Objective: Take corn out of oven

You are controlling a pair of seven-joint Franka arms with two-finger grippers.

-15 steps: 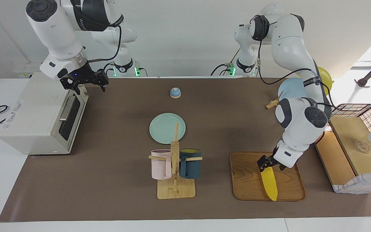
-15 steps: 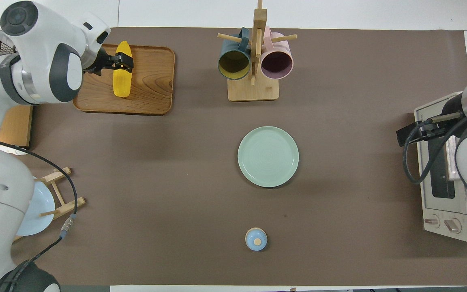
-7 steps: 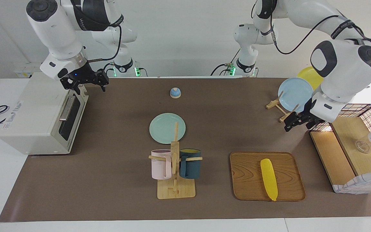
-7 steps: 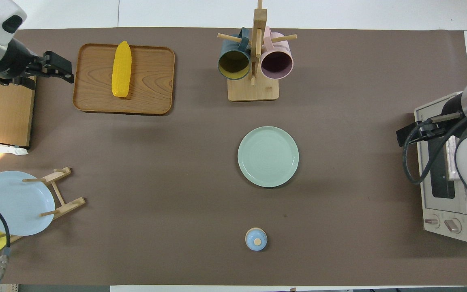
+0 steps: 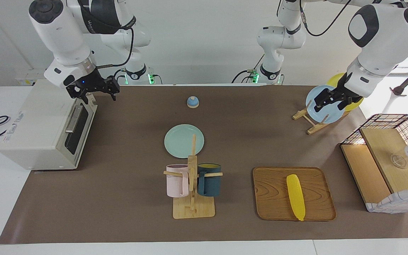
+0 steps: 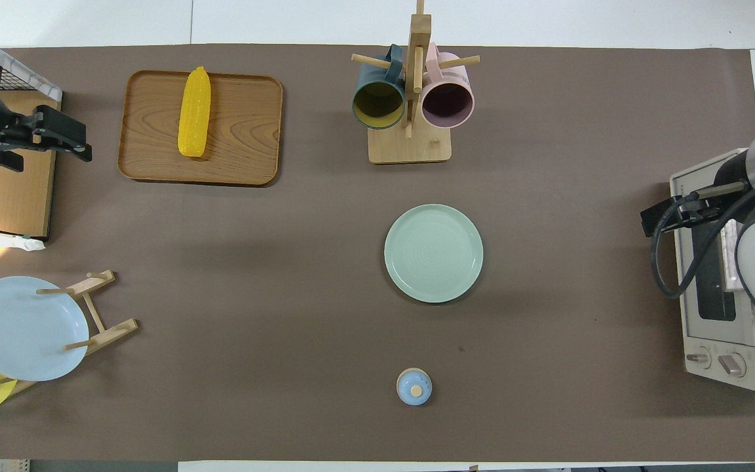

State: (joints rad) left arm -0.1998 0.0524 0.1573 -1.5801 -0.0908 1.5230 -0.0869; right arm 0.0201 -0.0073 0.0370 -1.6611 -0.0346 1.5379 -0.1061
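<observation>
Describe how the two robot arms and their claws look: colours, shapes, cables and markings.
Both arms have rounded glossy white shells with dark grey or black joint caps and bands. Black cables run along the outside of each arm. The left claw and the right claw are black and angular. Green lights show at both bases.

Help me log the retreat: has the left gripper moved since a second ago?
Yes. The left gripper was on the corn over the wooden tray; it has risen away toward the robots, now empty high over the table.
</observation>
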